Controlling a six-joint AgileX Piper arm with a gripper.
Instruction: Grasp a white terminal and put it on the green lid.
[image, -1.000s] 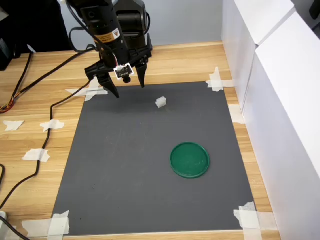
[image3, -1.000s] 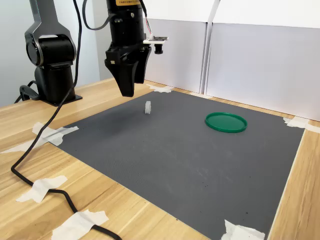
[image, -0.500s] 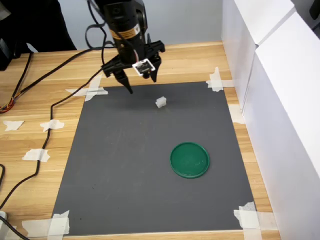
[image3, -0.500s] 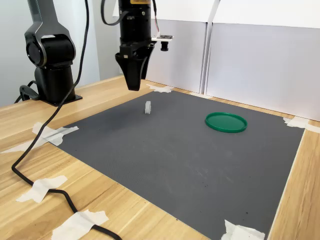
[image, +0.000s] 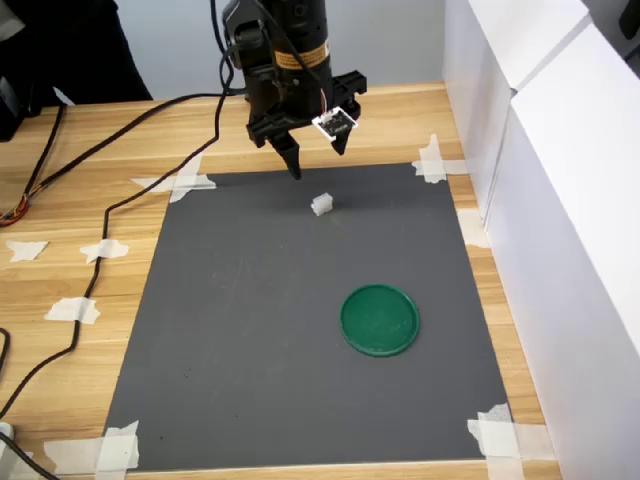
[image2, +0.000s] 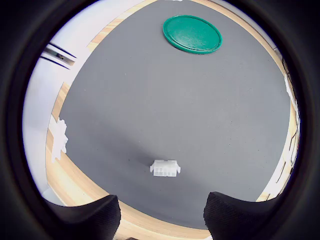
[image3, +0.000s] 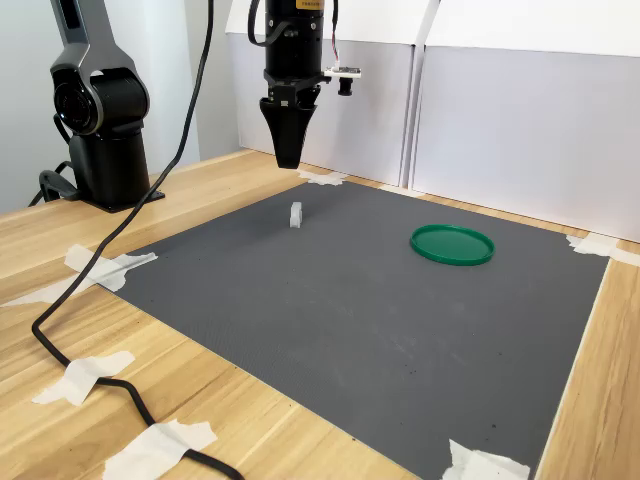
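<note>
White terminal (image: 321, 205) on the grey mat (image: 250, 340), ungrasped.
Gripper (image: 315, 160) has swung across to hover just behind it, jaws parted and empty; descent comes next, green lid (image: 379, 320) well apart.

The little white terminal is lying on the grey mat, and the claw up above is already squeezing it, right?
Not quite. The white terminal does lie on the grey mat, but the gripper is not squeezing it. In the first exterior view it hangs above the terminal, apart from it, with nothing between its fingers.

One white terminal (image: 321, 204), one green lid (image: 379, 319)
</note>
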